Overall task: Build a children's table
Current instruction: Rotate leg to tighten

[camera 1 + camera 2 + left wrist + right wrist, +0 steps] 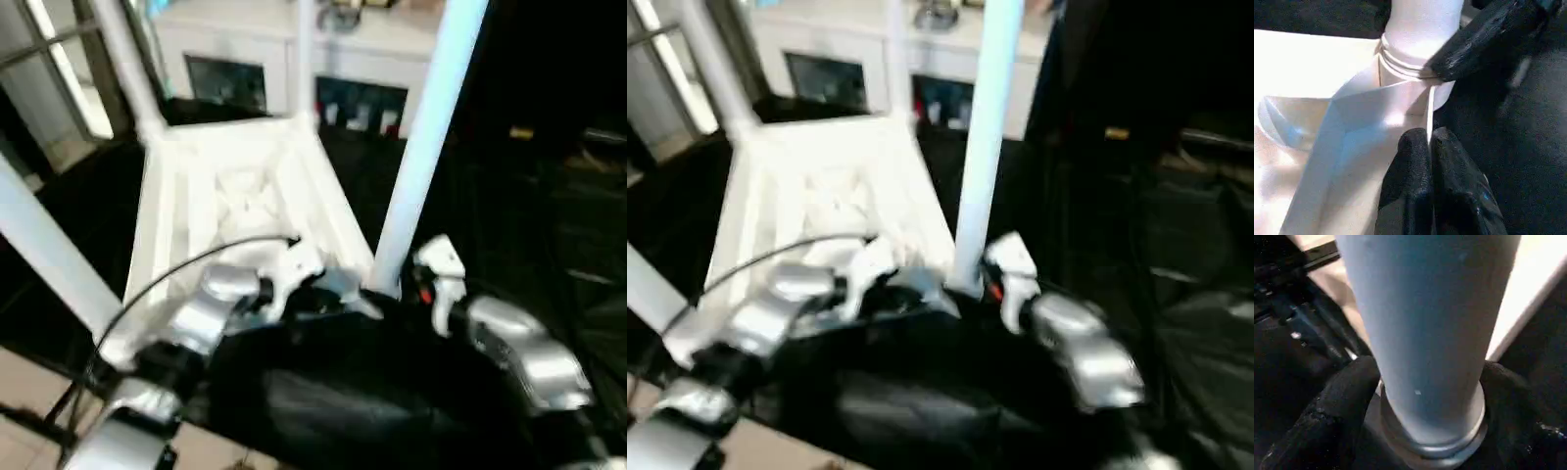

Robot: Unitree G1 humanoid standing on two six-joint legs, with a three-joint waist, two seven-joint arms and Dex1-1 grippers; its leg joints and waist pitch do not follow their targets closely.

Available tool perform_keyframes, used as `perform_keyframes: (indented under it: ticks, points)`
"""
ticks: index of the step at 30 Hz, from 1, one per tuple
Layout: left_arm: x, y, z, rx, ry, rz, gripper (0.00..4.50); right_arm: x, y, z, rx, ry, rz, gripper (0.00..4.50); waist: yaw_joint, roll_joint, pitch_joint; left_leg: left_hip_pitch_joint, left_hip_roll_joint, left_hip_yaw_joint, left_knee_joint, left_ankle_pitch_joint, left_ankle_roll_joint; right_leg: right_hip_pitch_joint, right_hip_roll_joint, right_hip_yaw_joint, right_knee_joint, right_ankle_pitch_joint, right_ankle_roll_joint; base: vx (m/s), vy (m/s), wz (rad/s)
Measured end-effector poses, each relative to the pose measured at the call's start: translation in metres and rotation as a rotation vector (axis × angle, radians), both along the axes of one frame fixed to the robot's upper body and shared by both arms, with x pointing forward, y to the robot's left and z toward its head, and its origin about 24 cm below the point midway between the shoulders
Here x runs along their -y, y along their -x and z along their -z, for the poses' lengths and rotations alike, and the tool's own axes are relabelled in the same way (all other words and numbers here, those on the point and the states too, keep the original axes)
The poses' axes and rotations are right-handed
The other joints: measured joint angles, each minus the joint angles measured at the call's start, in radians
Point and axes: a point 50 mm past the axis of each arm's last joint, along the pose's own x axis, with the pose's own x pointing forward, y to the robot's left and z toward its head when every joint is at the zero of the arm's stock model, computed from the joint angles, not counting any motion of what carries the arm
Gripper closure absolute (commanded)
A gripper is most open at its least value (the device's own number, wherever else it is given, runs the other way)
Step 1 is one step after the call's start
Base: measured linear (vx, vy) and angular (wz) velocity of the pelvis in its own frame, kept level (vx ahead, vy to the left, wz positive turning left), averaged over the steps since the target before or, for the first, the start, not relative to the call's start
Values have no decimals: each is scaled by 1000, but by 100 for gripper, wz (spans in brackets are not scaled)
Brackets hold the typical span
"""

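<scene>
Lying upside down on the dark work surface (pixel 549 245), the white table top (pixel 171 225) shows its ribbed underside, and legs already stand up from its corners. The step in hand, I judge, is the seating of the leg (pixel 423 147) at the near right corner socket (pixel 1405 73).

In the right wrist view the right gripper (pixel 1425 396) has its two black fingers on both sides of this leg just above the collar, spread about as wide as the tube; whether they press it or stand just off it I cannot tell, because the view is too close. The left gripper (pixel 1430 161) is clenched shut, and its fingertips pinch the thin rim of the top between them just beside the same socket, steadying it.

Next, it seems the leg must be checked for full seating, then turned or pushed down again with a fresh grip.
</scene>
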Motion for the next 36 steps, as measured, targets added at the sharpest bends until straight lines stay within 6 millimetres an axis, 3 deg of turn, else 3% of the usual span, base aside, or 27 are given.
perform_keyframes:
  ticks: [6, 13, 18, 24, 28, 36]
  points:
    - [-8, 6, -1, -15, -5, 77, 450, -1, 8, -3, -11, 14, -122, 104, 13, -2, 1, 0, 0, 0, 0, -1, 1, -1, 0, 0, 0, 0, 0, 0, 0, 0]
    - [-14, 8, -2, -36, -7, 108, 450, -5, 10, -2, -22, 2, -150, 169, 13, -3, 2, 0, 0, 0, 0, -1, 1, -1, 0, 0, 0, 0, 0, 0, 0, 0]
    - [-14, 8, -1, -36, -8, 107, 450, -6, 10, -2, -28, -10, -139, 189, 13, -3, 2, 0, 0, 0, 0, -1, 1, -1, 0, -1, 0, 0, 0, 0, 0, 0]
    - [-8, 1, 0, 13, -12, -3, 450, -11, 0, 4, 2, -42, 56, 191, 0, -7, 4, 1, 0, 0, 1, 0, 0, 1, 0, 0, 1, -2, 3, 0, 0, 0]
    - [3, -11, 0, 34, -16, -133, 450, -21, -18, 8, 40, -28, 268, 192, -23, -8, 4, 2, 0, 0, 0, 0, -1, 0, 1, 0, 1, -1, 2, 0, 0, 0]
    - [26, -19, 0, 50, -7, -241, 450, -26, -27, 9, 75, -18, 488, 193, -20, -3, 0, 1, -1, 0, 0, 0, 0, 1, 0, 1, 0, 0, 0, 0, 0, 0]
